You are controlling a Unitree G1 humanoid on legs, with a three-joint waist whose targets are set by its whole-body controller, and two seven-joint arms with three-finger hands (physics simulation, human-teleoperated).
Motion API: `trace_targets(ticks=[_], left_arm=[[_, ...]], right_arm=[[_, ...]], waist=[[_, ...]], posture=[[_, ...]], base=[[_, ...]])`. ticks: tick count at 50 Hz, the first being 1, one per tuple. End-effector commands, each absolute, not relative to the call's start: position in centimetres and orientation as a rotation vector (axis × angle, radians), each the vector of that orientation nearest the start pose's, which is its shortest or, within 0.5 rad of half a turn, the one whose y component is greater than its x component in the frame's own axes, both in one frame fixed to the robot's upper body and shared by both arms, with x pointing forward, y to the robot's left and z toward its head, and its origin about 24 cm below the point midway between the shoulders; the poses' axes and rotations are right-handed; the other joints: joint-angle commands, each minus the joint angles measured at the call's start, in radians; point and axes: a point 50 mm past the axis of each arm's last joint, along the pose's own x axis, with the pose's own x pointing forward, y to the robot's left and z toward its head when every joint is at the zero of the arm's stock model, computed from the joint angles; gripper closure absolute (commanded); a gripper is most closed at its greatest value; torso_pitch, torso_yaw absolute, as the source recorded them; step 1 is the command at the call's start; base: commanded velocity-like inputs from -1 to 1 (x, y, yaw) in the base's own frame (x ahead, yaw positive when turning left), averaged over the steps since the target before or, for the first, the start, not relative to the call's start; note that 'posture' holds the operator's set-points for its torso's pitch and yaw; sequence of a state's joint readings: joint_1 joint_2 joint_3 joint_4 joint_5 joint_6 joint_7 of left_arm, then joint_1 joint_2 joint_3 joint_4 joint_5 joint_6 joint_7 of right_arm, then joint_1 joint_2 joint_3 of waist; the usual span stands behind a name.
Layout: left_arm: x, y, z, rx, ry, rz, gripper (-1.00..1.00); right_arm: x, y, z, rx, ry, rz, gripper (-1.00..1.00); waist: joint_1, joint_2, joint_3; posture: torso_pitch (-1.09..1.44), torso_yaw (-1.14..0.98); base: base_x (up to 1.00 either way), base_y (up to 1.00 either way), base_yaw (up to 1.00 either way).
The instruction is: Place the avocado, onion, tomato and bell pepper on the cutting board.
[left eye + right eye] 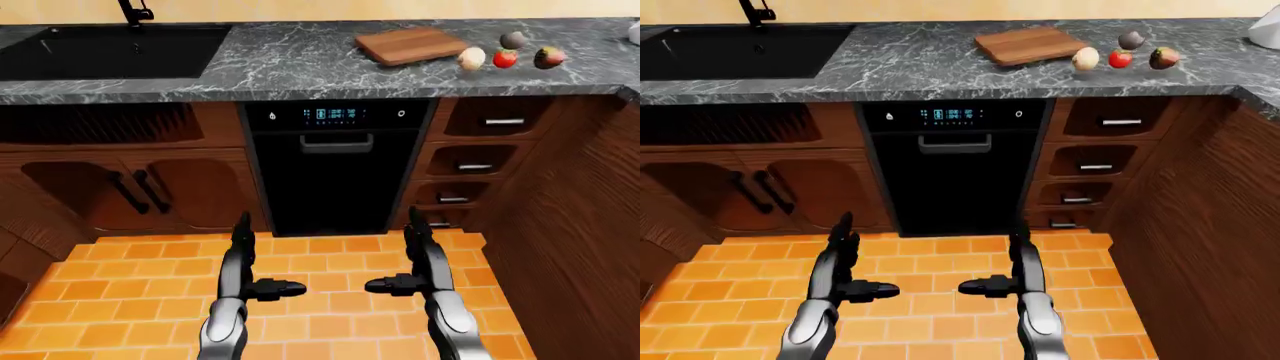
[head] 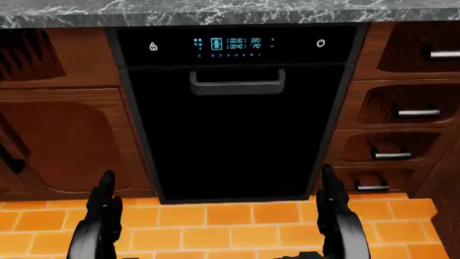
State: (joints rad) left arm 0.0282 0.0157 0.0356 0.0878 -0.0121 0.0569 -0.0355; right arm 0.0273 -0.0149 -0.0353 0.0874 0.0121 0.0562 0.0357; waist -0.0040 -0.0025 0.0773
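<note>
Both hands are hanging low over the orange tile floor (image 1: 320, 262), well short of anything useful. Left hand (image 1: 243, 281) and right hand (image 1: 420, 277) are empty, fingers spread loose, thumbs poking inward at each other, nothing pinched.

So the landmark is the cutting board (image 1: 412, 45), sitting on the marble worktop (image 1: 290, 64) up and to the right of the black oven (image 1: 335, 169). All four veggies are off the board, in a little bunch just to its right: the onion (image 1: 472, 58) is closest to the board, the tomato (image 1: 505, 58) right beside the onion, the bell pepper (image 1: 548, 57) furthest out, and the dark avocado (image 1: 513, 39) a bit above the tomato in the left-eye view. None of them touches the board as far as I can tell.

Step in hand, I reckon, is just getting over there. I'm squared up on the oven, and the board is off to my right, so I'd shuffle right and closer till the board sits dead centre before lifting an arm. Right hand looks like the natural one for the job. I'd start with the onion since it's nearest, and come down from above so I don't knock the tomato rolling. The wooden cabinet wall (image 1: 580, 225) on the right is close, so I'd watch that elbow.
</note>
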Motion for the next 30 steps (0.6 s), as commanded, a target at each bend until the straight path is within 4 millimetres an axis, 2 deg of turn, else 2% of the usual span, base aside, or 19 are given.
trace_targets(ticks=[1,2,3,4,5,7,8,16,20,27,30], left_arm=[[25.2,16.4,4.7,-0.028,-0.024,0.01,-1.0],[25.1,16.5,4.7,-0.027,-0.029,0.013,-1.0],[25.0,16.5,4.7,-0.033,-0.029,0.012,-1.0],[24.6,16.6,4.9,-0.026,-0.046,0.015,-1.0],[24.4,16.7,5.3,-0.01,-0.068,0.027,-1.0],[24.3,16.9,6.4,0.02,-0.116,0.04,-1.0],[24.3,16.9,6.5,0.03,-0.121,0.042,-1.0],[22.3,17.7,11.0,0.069,-0.279,0.092,-1.0],[20.5,18.2,14.3,0.102,-0.418,0.144,-1.0],[17.5,18.7,18.4,0.098,-0.598,0.163,-1.0],[16.8,18.4,19.0,0.102,-0.649,0.157,-1.0]], right_arm=[[25.1,-16.4,4.3,0.014,-0.028,-0.038,-1.0],[25.1,-16.4,4.2,0.014,-0.023,-0.039,-1.0],[25.0,-16.4,4.2,0.018,-0.024,-0.041,-1.0],[24.7,-16.2,4.1,-0.01,-0.025,-0.035,-1.0],[24.4,-16.2,4.4,-0.006,-0.052,-0.043,-1.0],[24.7,-16.3,4.8,-0.028,-0.059,-0.046,-1.0],[24.7,-16.4,4.9,-0.027,-0.061,-0.046,-1.0],[22.9,-17.4,10.0,-0.085,-0.187,-0.087,-1.0],[21.5,-17.9,12.9,-0.118,-0.27,-0.109,-1.0],[18.8,-17.7,17.0,-0.213,-0.459,-0.105,-1.0],[17.6,-17.7,18.3,-0.226,-0.55,-0.114,-1.0]], waist=[[-0.002,-0.008,-0.001],[0.002,-0.007,-0.037],[0.007,0.0,-0.062],[0.007,0.0,-0.052],[0.006,-0.007,-0.017],[0.007,-0.007,-0.068],[0.007,-0.007,-0.073],[0.009,-0.005,-0.077],[0.01,-0.005,-0.083],[0.01,-0.006,-0.084],[0.009,-0.004,-0.078]], posture=[[0.0,0.0],[0.0,0.0],[0.0,0.0],[0.0,0.0],[0.0,0.0],[0.0,0.0],[0.0,0.0],[0.0,0.0],[0.0,0.0],[0.0,0.0],[0.0,0.0]], base=[[0.0,0.0,0.0],[0.0,0.0,0.0],[0.0,0.0,0.0],[0.0,0.0,0.0],[0.0,0.0,0.0],[0.0,0.0,0.0],[0.0,0.0,0.0],[0.0,0.0,0.0],[0.0,0.0,0.0],[0.0,0.0,0.0],[0.0,0.0,0.0]])
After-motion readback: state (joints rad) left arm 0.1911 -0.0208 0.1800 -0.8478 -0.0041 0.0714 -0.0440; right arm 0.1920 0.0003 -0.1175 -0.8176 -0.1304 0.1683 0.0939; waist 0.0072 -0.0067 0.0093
